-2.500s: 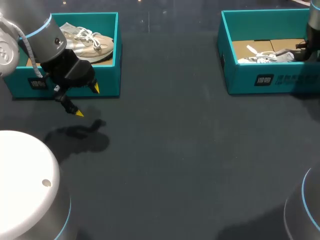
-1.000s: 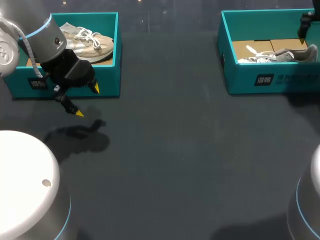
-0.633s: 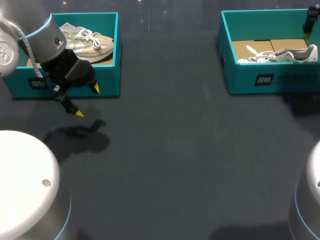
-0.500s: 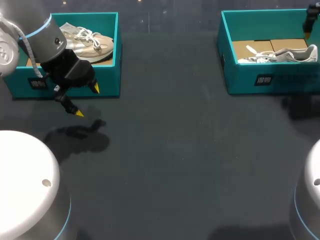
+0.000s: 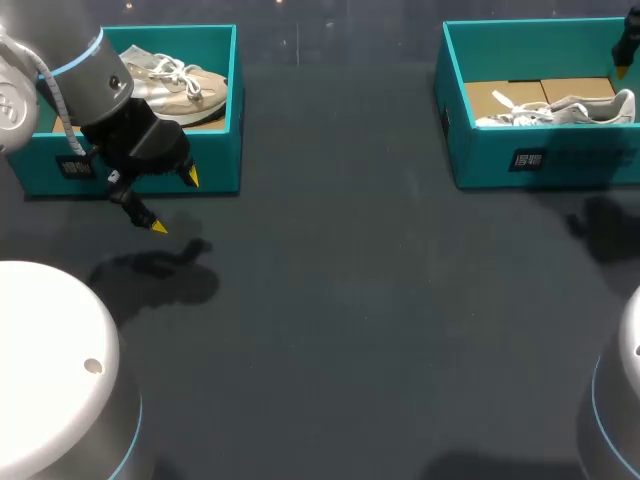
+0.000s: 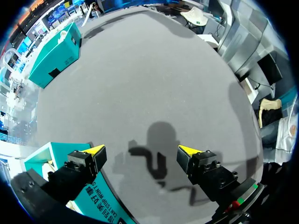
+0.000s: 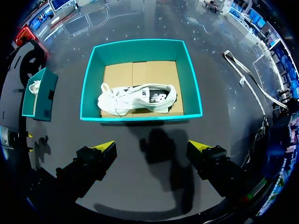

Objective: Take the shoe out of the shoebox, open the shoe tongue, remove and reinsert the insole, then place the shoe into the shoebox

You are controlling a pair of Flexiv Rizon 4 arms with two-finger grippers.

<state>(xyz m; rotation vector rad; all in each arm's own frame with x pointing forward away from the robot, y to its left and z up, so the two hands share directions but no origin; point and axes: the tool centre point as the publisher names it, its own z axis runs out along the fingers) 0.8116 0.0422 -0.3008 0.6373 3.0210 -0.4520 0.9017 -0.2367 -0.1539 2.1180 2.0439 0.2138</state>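
Observation:
A white and grey shoe point(image 7: 138, 99) lies on its side on the cardboard floor of the right teal shoebox point(image 7: 140, 44). In the head view the same shoe point(image 5: 560, 108) sits in that box point(image 5: 540, 160) at the far right. My right gripper point(image 7: 153, 146) hangs open above the table just in front of this box, holding nothing; in the head view only part of the right arm point(image 5: 628, 40) shows at the edge. My left gripper point(image 5: 174, 202) is open and empty in front of the left teal shoebox point(image 5: 215, 150), which holds a beige shoe point(image 5: 180, 85). The left wrist view shows that gripper point(image 6: 142, 150) over bare table.
The dark grey table point(image 5: 350, 300) stretches between the two boxes. The left box's front wall point(image 6: 100, 196) lies right beside my left gripper's finger. The right box point(image 6: 53, 56) shows far across the table in the left wrist view.
My right gripper has drawn up and away from the shoe in the right box toward the view's edge; its shadow slid onto the table in front of the box. The left arm has not moved.

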